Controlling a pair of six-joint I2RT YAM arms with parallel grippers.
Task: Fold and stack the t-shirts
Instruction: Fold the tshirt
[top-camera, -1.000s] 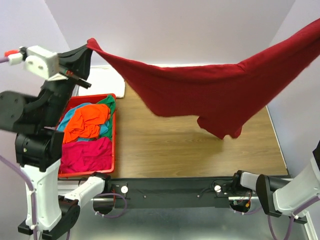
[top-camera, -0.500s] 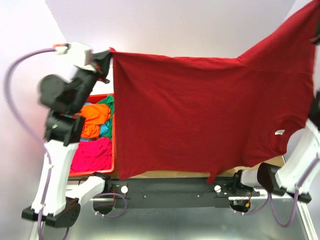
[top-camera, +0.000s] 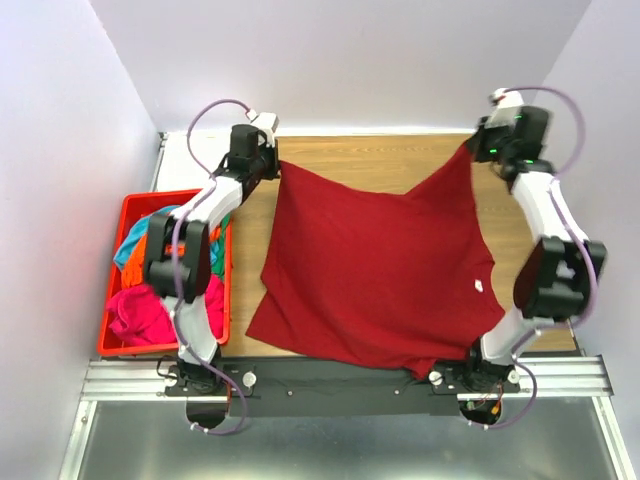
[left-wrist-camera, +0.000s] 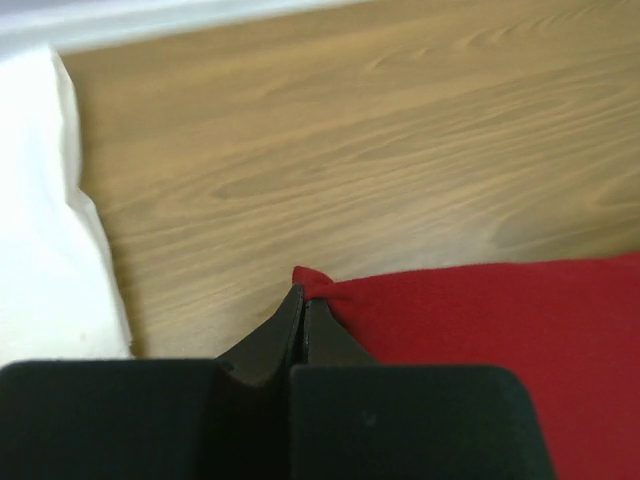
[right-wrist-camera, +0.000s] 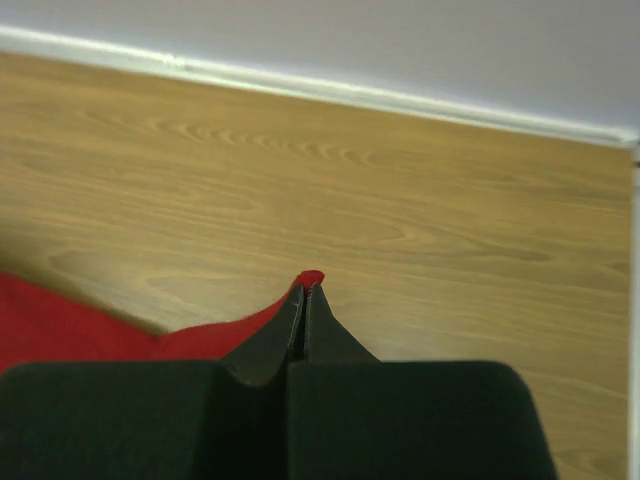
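Left gripper (left-wrist-camera: 303, 298), right gripper (right-wrist-camera: 304, 291) pinching dark red t-shirt (top-camera: 380, 270) corners

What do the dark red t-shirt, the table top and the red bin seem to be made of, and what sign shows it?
The dark red t-shirt: soft matte cloth, probably cotton; it sags and creases between its pinched corners. The table top: wood or wood-look laminate, smooth, faint sheen; grain lines show. The red bin: likely rigid plastic; thin straight walls, even colour.

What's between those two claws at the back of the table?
The far edge of the dark red shirt, pinched by the left gripper and right gripper, sagging midway over the wooden table; the top view shows it.
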